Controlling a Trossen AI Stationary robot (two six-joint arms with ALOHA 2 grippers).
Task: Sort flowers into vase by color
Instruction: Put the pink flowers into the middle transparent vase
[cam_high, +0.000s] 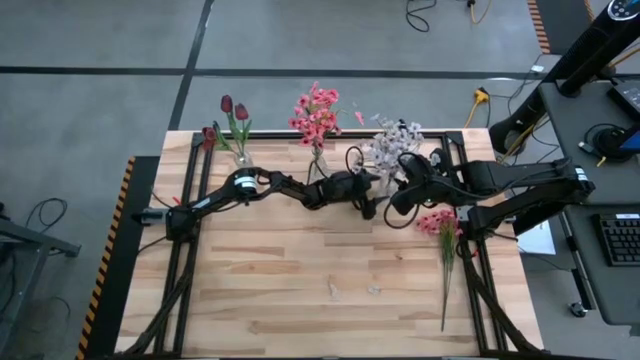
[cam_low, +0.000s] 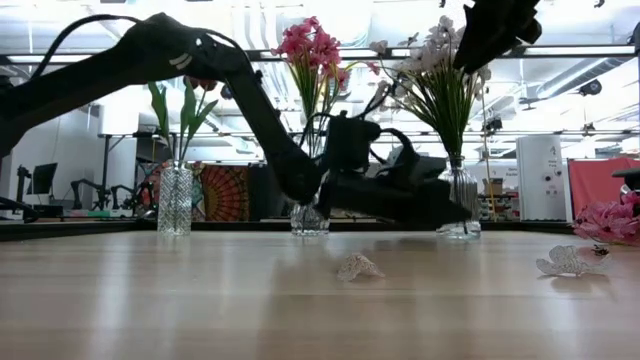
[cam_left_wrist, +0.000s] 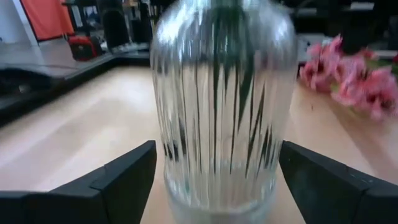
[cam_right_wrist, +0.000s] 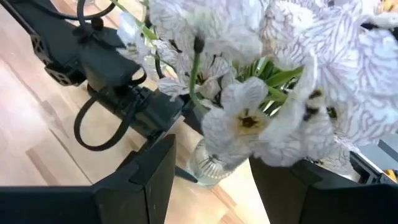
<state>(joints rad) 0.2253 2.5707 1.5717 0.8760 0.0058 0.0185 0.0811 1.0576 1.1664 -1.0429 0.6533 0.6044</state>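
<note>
**Sorting nearly done, one pink bunch left**

Sitting along the far edge of a pale wooden surface (cam_high: 300, 270): three glass vases, already filled by colour. Holding dark red tulips (cam_high: 234, 108) on the left, pink flowers (cam_high: 316, 113) in the middle, white flowers (cam_high: 396, 140) on the right. Lying loose near the right edge, a last pink bunch (cam_high: 440, 222), not yet vased. Straddling the white-flower vase (cam_left_wrist: 217, 118), left tool (cam_left_wrist: 217, 177) spread wide, seemingly gripping nothing. Hovering over the white blooms, right tool (cam_right_wrist: 211, 174) partly open, empty. Scattering mid-surface, petals (cam_low: 358, 266). Showing beyond, grey floor, cables, workshop benches.
</note>
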